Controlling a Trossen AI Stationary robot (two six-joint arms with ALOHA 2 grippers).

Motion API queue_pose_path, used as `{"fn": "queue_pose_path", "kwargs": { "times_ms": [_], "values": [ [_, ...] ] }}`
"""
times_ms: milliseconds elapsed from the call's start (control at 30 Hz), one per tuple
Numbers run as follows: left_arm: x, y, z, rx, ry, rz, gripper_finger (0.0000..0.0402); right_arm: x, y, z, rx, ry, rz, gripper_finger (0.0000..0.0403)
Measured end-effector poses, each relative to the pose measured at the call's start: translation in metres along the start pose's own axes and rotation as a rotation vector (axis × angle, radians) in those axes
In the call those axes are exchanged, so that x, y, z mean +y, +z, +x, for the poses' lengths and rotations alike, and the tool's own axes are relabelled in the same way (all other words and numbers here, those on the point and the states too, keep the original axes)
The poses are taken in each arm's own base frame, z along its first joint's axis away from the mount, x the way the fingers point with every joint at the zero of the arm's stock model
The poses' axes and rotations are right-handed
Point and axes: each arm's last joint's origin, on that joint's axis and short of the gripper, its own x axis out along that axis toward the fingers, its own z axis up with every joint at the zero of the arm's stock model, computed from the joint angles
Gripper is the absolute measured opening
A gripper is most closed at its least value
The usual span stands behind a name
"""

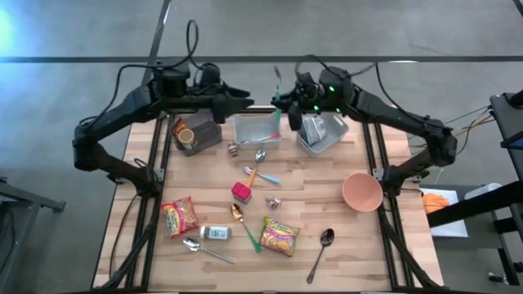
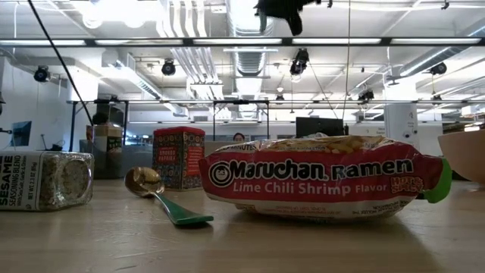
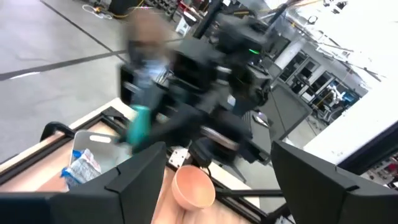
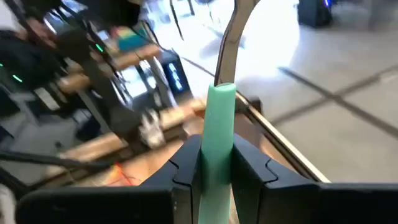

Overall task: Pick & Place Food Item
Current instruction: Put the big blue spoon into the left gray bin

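From table level, you can read "Maruchan Ramen" in white on the red band of the noodle packet point(image 2: 322, 184) lying in front of you, with "Lime Chili Shrimp Flavor" printed below it and a small yellow badge at the band's right end too small to make out. On the jar point(image 2: 44, 180) lying on its side at your left, the label shows "SESAME" with smaller lines you cannot read. The red tin point(image 2: 179, 157) behind the spoon carries lettering, but it stays illegible to you.

Red ramen packet point(image 2: 322, 176), green-handled spoon point(image 2: 161, 196), pink bowl point(image 1: 362, 192).
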Motion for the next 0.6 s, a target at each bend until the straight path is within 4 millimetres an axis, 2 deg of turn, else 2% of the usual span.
{"fn": "queue_pose_path", "kwargs": {
  "times_ms": [133,400,600],
  "values": [
    [-0.005,-0.001,-0.013,0.012,-0.002,-0.001,0.0296,-0.02,0.002,0.024,0.116,-0.007,-0.009,0.0051],
    [-0.006,-0.009,-0.033,0.098,0.045,-0.041,0.0296,-0.037,0.002,0.083,0.373,-0.002,-0.178,0.0051],
    [-0.003,-0.019,-0.041,0.202,0.108,-0.097,0.0296,-0.051,-0.01,0.119,0.544,0.014,-0.252,0.0051]
  ]
}}
